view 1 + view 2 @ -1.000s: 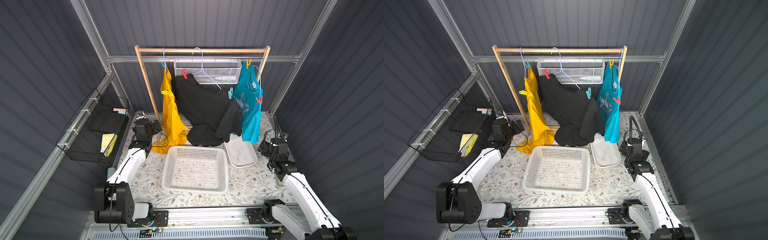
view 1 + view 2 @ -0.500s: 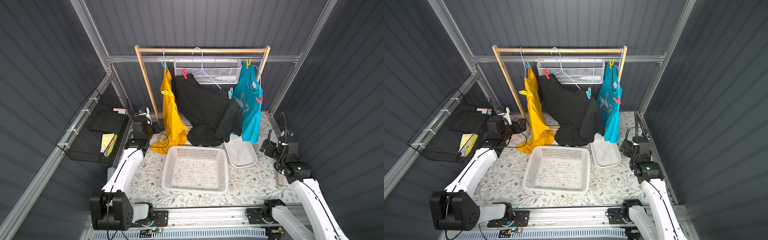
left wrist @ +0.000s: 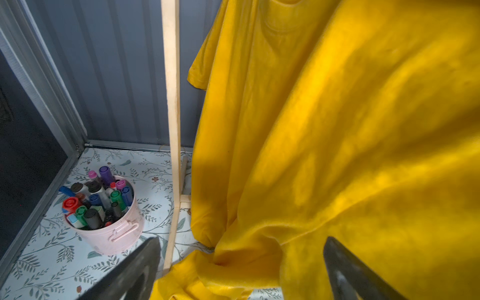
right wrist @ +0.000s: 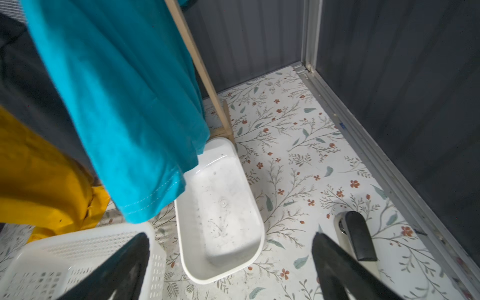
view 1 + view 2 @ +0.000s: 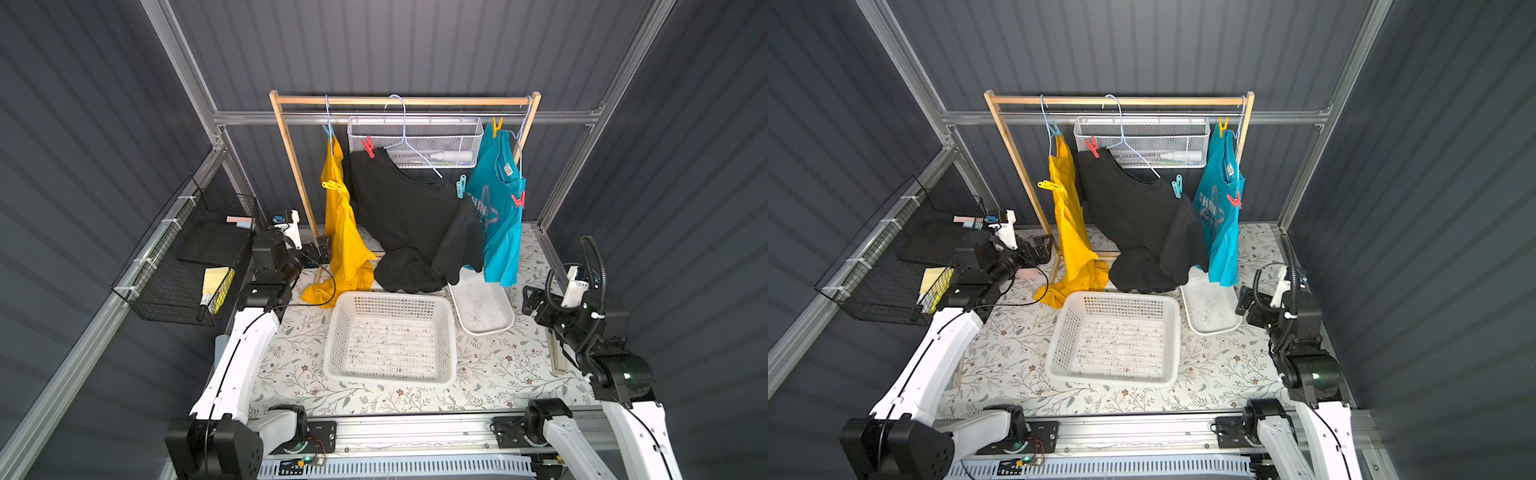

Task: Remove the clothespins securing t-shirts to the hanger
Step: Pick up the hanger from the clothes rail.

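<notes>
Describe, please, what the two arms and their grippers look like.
The left arm and right arm have white links and black joints. A ribbed black hose loops over the right wrist. The left gripper and right gripper have tapered black fingers.

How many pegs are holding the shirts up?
6 pegs: teal and yellow on the yellow shirt, red and teal on the black shirt, yellow and red on the teal shirt.

Desk (image 5: pixel 519 374) front strip open — basket (image 5: pixel 390 376) and tray (image 5: pixel 486 331) fill the middle, t-shirts (image 5: pixel 407 208) hang low across the rack (image 5: pixel 436 101).
</notes>
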